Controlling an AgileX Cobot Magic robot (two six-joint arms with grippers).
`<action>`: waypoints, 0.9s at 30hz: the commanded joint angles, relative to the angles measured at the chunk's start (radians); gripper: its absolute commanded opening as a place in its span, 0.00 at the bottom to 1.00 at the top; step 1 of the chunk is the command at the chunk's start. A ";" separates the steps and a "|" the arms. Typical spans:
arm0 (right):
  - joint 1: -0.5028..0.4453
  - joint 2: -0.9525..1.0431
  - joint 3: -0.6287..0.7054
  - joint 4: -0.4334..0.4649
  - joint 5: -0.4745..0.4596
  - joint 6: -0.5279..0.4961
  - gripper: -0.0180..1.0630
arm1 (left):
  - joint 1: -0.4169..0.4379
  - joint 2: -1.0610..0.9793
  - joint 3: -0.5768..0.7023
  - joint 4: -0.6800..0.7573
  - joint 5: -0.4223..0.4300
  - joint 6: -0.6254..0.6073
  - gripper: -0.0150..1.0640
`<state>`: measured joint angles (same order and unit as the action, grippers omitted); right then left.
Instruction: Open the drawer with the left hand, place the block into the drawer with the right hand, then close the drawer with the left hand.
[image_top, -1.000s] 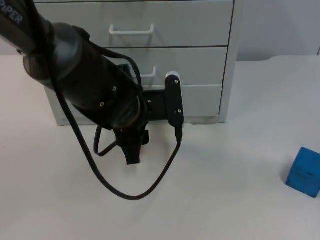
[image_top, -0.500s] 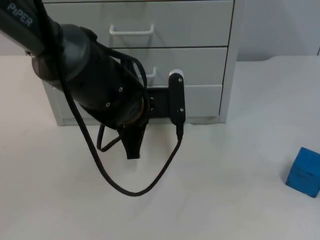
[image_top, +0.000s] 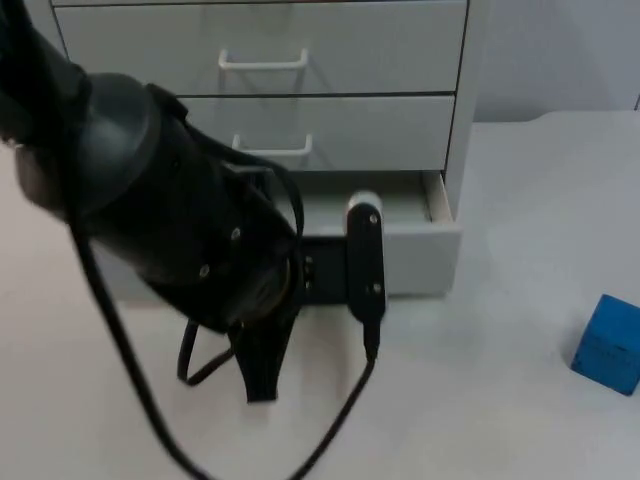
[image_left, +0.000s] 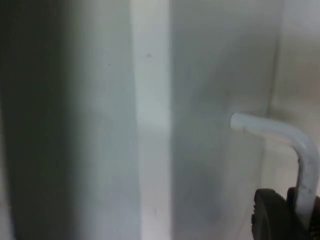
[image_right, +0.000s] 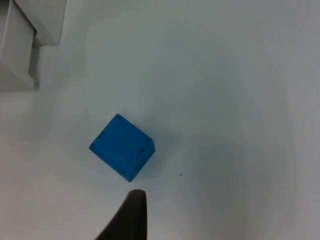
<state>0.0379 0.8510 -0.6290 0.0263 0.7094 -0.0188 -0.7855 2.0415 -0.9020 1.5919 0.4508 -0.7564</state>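
Three drawers in a pale grey cabinet (image_top: 470, 60) at the back of the white table (image_top: 500, 420). Upper two flush and shut, each with a white handle. Bottom drawer (image_top: 415, 255) standing partly out, its front clear of the cabinet face and a strip of its inside showing behind the front panel.

Left arm (image_top: 150, 230) stretched low across the cabinet, covering much of the bottom drawer's front in the top view. Left gripper (image_left: 274, 216) right at that drawer's bent white handle (image_left: 280, 131), on the bar where it turns, seen in the left wrist view. Clenched shut on the handle.

Blue block (image_top: 608, 345) on the table, well apart from the drawer, off to the cabinet's right and nearer the table's front edge. Lying flat, turned so that one corner points towards the cabinet. Untouched, not yet in the drawer.

Right gripper (image_right: 131, 215) waiting above the table, near the block (image_right: 121, 146) but apart from it, with bare table between. Nothing held that can be seen; whether spread or closed cannot be told. Cabinet's corner with the protruding drawer in the right wrist view as well, well away from the block.
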 joint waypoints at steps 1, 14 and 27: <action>-0.004 0.001 -0.008 -0.002 -0.010 0.000 0.99 | -0.074 -0.063 0.068 -0.116 -0.060 -0.024 0.01; -0.004 0.001 -0.008 -0.002 -0.004 0.000 0.99 | -0.199 -0.121 0.179 -0.305 -0.067 0.048 0.01; -0.004 0.001 -0.008 -0.002 -0.001 0.000 0.99 | -0.206 -0.121 0.199 -0.365 -0.109 0.098 0.01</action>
<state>0.0379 0.8510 -0.6290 0.0263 0.7094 -0.0154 -0.9674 1.9276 -0.7204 1.3105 0.4545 -0.6501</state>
